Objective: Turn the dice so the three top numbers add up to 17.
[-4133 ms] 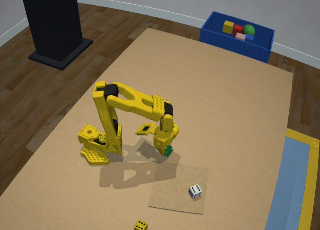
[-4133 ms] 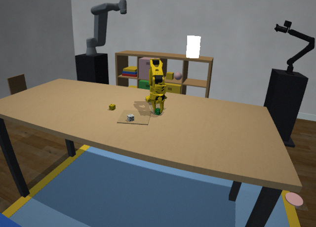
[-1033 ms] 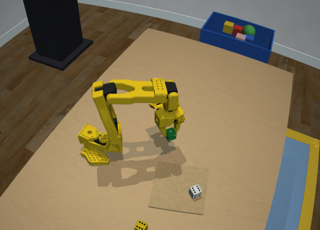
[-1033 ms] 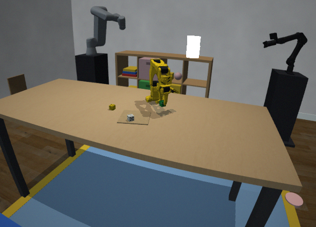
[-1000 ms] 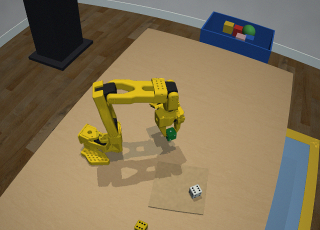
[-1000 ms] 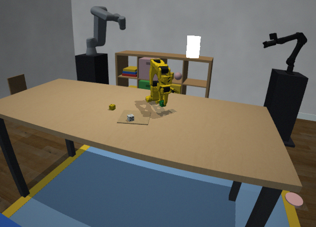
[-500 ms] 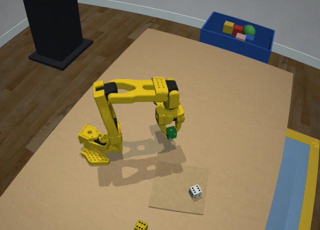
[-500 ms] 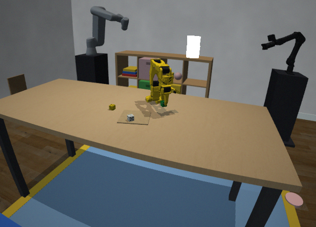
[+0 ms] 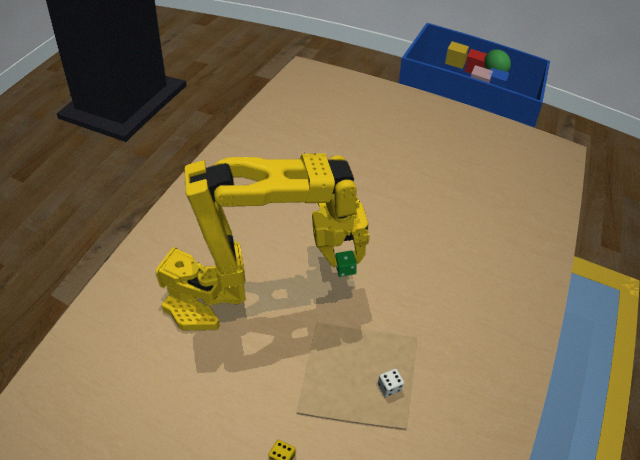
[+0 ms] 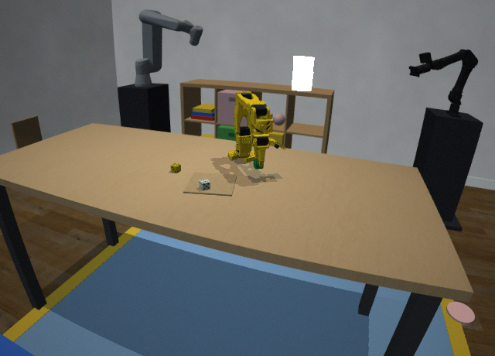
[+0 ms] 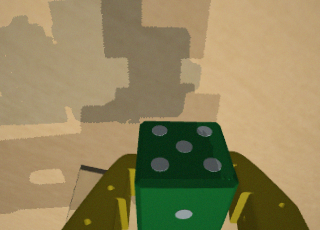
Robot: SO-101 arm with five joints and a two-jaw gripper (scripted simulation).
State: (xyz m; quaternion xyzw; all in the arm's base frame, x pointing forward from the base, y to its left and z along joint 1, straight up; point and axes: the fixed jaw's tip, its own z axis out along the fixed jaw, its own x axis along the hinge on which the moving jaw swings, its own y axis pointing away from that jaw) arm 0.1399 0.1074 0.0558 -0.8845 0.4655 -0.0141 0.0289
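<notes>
Showing pips, green die [image 9: 345,263] [image 10: 257,163] [image 11: 179,205] aloft

The mat [image 9: 351,362] [image 10: 220,189] [image 11: 86,187] lies on the table [image 9: 454,228] [image 10: 299,216] [image 11: 275,80]. From the top view, one die [image 9: 390,383] [image 10: 204,184] sits on the mat, near its right side. Another die [image 9: 282,450] [image 10: 175,168] sits on the table, off the mat, down to the left. The last die [image 9: 345,263] [image 10: 257,164] [image 11: 185,190] is up over the table, between the gripper's [image 9: 345,257] [image 10: 258,165] [image 11: 184,202] fingers. A shelf [image 10: 255,86] stands behind the table.
</notes>
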